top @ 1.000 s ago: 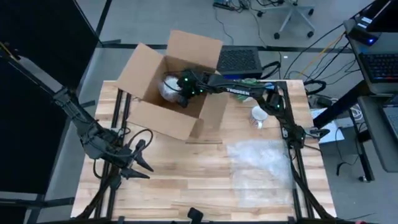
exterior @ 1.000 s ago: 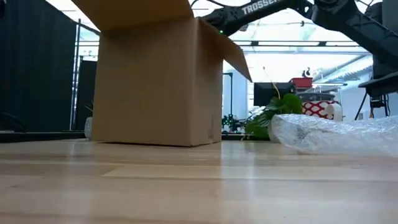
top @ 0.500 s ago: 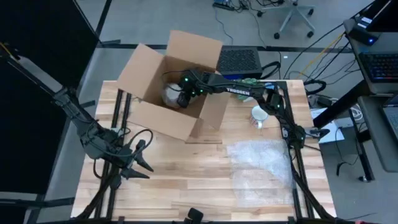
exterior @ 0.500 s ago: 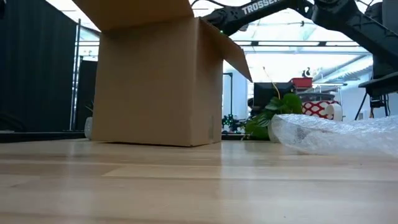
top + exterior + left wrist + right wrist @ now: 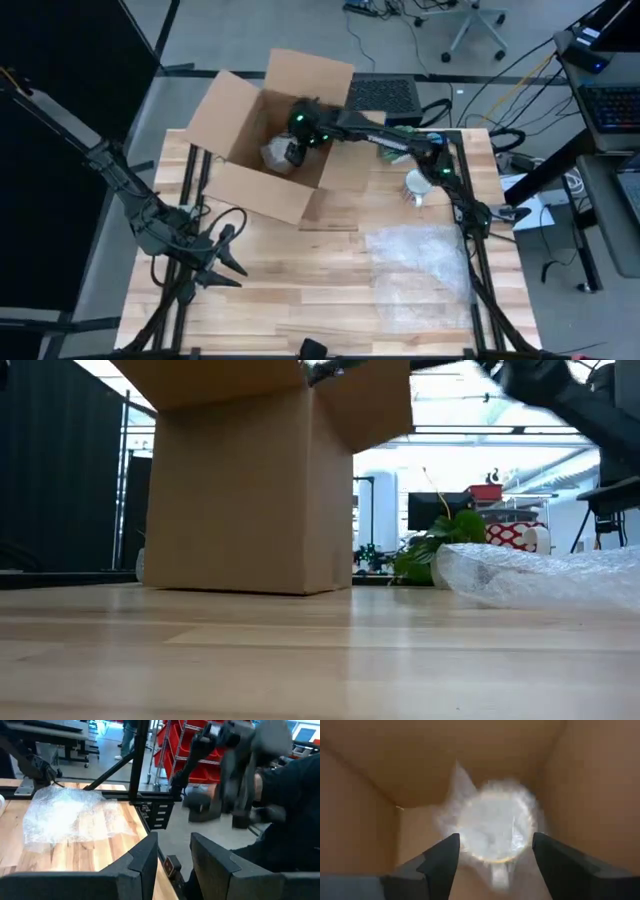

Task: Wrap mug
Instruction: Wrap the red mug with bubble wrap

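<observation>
- My right gripper [image 5: 291, 150] is extended into the open cardboard box [image 5: 236, 110] at the 11 o'clock part of the worktop [image 5: 300, 270].
- Right wrist view: my right fingers [image 5: 440, 857] stand wide apart and grip nothing.
- A bubble-wrapped bundle [image 5: 492, 827] lies on the box floor between the line of those fingers, apart from them. In the high view it shows as a pale lump [image 5: 274, 153] just beside the gripper.
- An unwrapped white mug [image 5: 416, 185] stands on the worktop at about 1 o'clock, outside the box, beside my right arm.
- A loose sheet of bubble wrap [image 5: 420, 262] lies flat at about 4 o'clock, well apart from the box.
- Low view: the box [image 5: 245, 480] stands on the left, and the bubble wrap [image 5: 540, 575] is bunched on the right. My right arm is blurred above the box.
- My left gripper [image 5: 222, 262] waits at about 8 o'clock near the worktop edge, fingers [image 5: 140, 862] parted and empty.
</observation>
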`<action>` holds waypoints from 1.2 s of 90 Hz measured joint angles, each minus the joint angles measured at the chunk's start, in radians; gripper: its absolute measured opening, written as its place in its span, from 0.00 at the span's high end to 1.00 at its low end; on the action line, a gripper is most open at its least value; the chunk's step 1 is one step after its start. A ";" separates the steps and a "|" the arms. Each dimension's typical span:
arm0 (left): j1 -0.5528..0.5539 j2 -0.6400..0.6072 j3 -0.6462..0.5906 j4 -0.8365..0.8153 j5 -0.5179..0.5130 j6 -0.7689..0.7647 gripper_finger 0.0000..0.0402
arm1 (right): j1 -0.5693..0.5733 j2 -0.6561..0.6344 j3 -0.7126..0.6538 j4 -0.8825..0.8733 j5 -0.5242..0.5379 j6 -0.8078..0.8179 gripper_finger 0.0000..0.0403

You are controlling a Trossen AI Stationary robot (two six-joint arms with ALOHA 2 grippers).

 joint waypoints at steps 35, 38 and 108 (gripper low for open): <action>0.000 0.000 0.000 0.000 0.000 0.004 0.74 | 0.084 -0.358 0.003 -0.179 -0.049 0.057 0.41; 0.000 0.000 0.000 -0.001 0.000 0.004 0.74 | 0.115 -0.384 0.003 -0.218 -0.049 0.067 0.41; 0.007 0.154 0.000 -0.009 0.000 -0.064 0.74 | 1.035 -0.338 -0.106 -0.752 0.372 0.930 0.41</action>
